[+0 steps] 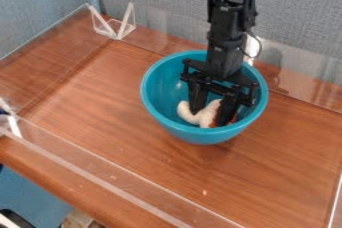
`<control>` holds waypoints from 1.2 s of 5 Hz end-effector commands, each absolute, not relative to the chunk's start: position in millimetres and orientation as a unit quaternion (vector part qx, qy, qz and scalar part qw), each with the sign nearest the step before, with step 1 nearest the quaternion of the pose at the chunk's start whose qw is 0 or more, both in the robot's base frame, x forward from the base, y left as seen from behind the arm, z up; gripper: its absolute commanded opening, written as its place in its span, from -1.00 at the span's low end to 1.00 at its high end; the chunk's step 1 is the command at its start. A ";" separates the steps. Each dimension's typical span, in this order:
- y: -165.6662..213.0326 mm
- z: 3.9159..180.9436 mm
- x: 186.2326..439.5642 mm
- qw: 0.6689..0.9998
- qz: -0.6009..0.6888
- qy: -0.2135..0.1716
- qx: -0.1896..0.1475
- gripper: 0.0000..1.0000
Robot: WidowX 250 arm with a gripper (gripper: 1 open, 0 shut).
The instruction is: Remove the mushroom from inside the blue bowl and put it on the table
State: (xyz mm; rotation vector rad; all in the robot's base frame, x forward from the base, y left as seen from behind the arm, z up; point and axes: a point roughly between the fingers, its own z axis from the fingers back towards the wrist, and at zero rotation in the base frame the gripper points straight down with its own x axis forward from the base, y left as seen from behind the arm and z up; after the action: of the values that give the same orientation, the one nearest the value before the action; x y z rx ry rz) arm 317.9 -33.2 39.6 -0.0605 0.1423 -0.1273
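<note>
The blue bowl stands right of the middle of the table. The mushroom lies on the bowl's floor, its cream stem pointing left and its orange-brown cap partly hidden behind the fingers. My gripper points straight down into the bowl. Its black fingers stand on either side of the mushroom's cap end and look pressed against it. The mushroom still rests low in the bowl.
A white wire stand sits at the back left corner. Low clear acrylic walls edge the table on all sides. Bare wood lies left of and in front of the bowl.
</note>
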 end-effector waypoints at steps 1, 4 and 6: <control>-34.4 39.4 321.7 0.995 -0.071 0.057 -0.033 -1.00; -34.1 39.8 322.0 0.995 -0.076 0.057 -0.038 -1.00; -33.9 40.1 322.4 0.994 -0.079 0.058 -0.041 -1.00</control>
State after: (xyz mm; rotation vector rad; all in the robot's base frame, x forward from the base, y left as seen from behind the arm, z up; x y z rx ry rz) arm 318.0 -33.0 39.2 -0.0798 0.1421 -0.1430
